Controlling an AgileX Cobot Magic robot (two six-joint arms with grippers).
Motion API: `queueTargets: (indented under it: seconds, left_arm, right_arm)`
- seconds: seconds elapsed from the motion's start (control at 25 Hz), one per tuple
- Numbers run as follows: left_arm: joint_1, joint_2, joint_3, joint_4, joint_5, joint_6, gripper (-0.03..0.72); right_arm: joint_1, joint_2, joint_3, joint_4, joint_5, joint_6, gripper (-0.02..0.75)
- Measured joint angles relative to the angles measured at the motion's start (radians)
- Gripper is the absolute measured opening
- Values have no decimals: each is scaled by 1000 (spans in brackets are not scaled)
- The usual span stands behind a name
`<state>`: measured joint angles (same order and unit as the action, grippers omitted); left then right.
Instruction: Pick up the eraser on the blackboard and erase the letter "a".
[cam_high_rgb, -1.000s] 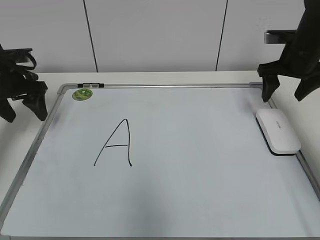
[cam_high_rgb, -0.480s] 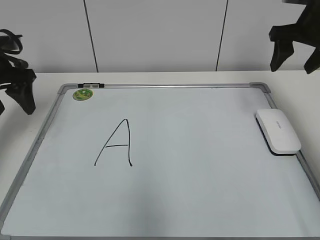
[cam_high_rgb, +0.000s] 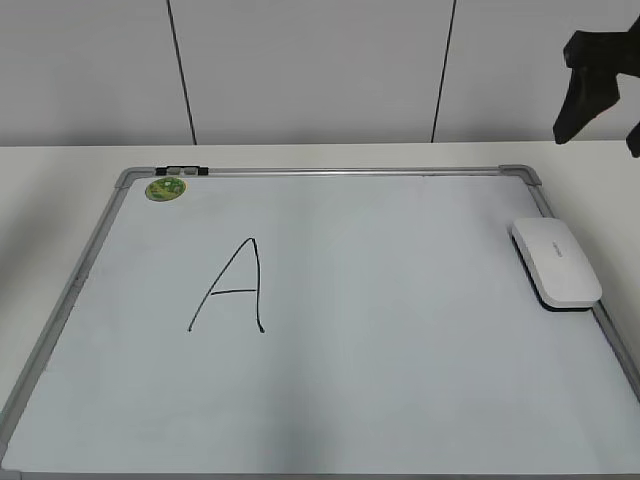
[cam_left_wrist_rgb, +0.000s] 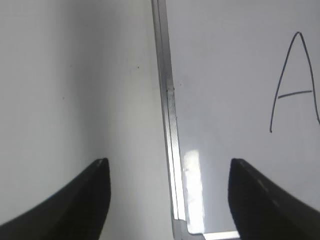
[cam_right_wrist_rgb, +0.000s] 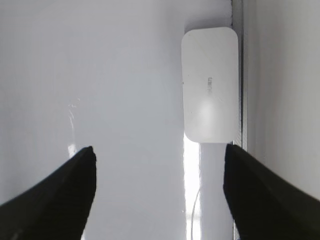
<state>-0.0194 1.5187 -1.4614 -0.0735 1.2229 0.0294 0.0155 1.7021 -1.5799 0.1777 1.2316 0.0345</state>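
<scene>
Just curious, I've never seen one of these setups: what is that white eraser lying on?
The eraser lies flat on the whiteboard, at its right edge beside the metal frame. A dark underside shows along its near edge; the board right beneath it is covered.

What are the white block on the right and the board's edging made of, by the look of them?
The eraser looks like smooth white moulded plastic: rounded corners, soft sheen, small grey print. The board's frame looks like brushed silver metal, probably aluminium, catching bright glare in the left wrist view; its corner caps look like grey plastic.

One whiteboard (cam_high_rgb: 400, 400), one eraser (cam_high_rgb: 556, 262), one green magnet (cam_high_rgb: 165, 188), and one drawn letter "a" (cam_high_rgb: 232, 287).
</scene>
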Motion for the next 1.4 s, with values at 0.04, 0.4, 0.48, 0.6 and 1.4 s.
queueTargets:
  seconds: [0.04, 0.4, 0.48, 0.6, 1.4]
  left_arm:
    - [0, -45, 46, 2, 0, 0, 533]
    - [-68, -458, 443, 74, -161, -29, 526]
    - [-108, -544, 509, 130, -168, -66, 520]
    - [-157, -668, 597, 214, -162, -136, 516]
    - [-218, -1321, 903, 236, -8, -180, 515]
  right_arm:
    - [4, -30, 27, 0, 0, 1, 587]
    - [59, -401, 339, -46, -51, 1, 587]
    - [63, -500, 418, -46, -103, 1, 587]
    - [65, -690, 572, -47, -192, 2, 585]
    - [65, -1600, 1048, -188, 1, -12, 576]
